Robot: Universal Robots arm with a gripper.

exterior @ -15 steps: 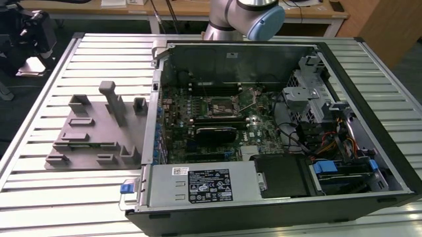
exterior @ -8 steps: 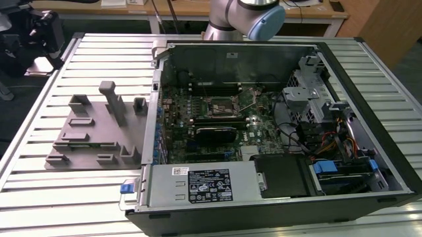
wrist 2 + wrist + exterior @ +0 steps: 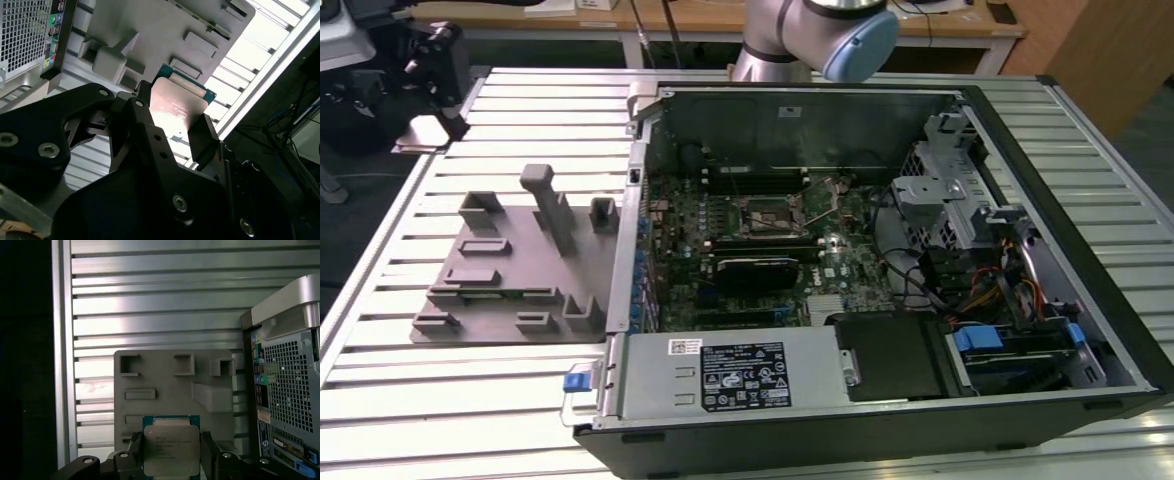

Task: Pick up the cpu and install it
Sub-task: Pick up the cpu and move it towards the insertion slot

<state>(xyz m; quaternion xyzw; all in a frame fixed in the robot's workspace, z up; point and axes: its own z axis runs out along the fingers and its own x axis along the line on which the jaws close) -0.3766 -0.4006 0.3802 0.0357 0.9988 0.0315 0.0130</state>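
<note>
Fingers (image 3: 207, 455) pinch the cpu (image 3: 171, 447) by two edges over the tray (image 3: 170, 375); hold seems shallow, so a jolt might tilt or drop it.

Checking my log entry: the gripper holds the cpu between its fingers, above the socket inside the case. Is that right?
Not quite: the gripper holds the cpu between its fingers, but above the grey tray outside the case, not the socket, as the first wrist view shows.

The cpu (image 3: 167, 452) is silver with a green rim; the gripper (image 3: 175, 114) black; the tray (image 3: 507, 250) grey; the tabletop (image 3: 440, 400) silvery, ribbed in stripes.
</note>
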